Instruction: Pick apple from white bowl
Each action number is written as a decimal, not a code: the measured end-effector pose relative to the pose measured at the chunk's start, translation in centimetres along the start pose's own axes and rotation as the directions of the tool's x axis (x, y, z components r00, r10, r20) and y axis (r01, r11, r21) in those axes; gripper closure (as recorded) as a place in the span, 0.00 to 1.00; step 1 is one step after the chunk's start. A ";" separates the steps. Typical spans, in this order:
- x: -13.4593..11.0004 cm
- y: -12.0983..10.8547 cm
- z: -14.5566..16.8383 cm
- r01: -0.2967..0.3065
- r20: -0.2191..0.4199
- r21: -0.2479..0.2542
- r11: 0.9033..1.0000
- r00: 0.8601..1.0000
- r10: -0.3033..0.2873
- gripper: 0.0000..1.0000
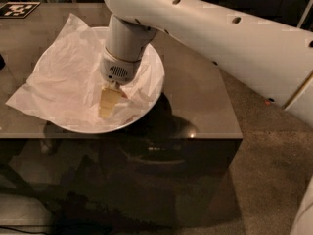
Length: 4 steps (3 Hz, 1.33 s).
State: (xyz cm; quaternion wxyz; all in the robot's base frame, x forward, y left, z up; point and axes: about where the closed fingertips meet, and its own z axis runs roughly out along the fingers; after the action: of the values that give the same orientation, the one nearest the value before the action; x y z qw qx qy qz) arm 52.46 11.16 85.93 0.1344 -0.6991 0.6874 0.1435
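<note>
The white bowl [155, 98] stands on the left half of a dark table, lined with crumpled white tissue paper [63, 82]. My gripper [111, 102] reaches down at a slant into the middle of the bowl from the white arm [205, 38]. Only a thin red-orange sliver of the apple [123, 94] shows at the gripper's right side. The fingers hide the rest of it.
The table [195, 97] has a glossy dark front and its right edge lies near the arm. A black-and-white marker tag [17, 9] lies at the far left corner. Brown carpet [264, 180] runs to the right of the table.
</note>
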 end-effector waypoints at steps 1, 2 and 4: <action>0.0 0.0 0.0 0.002 0.002 0.002 1.000 1.000 -0.002 1.00; -1.0 0.4 -1.5 0.027 -0.002 0.062 0.998 1.000 -0.026 1.00; -3.4 1.1 -4.1 0.088 -0.012 0.129 0.988 0.996 -0.087 1.00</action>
State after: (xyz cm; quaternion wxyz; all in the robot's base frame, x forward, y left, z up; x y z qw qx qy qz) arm 51.36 12.65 91.04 0.1834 -0.7188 0.6645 0.0903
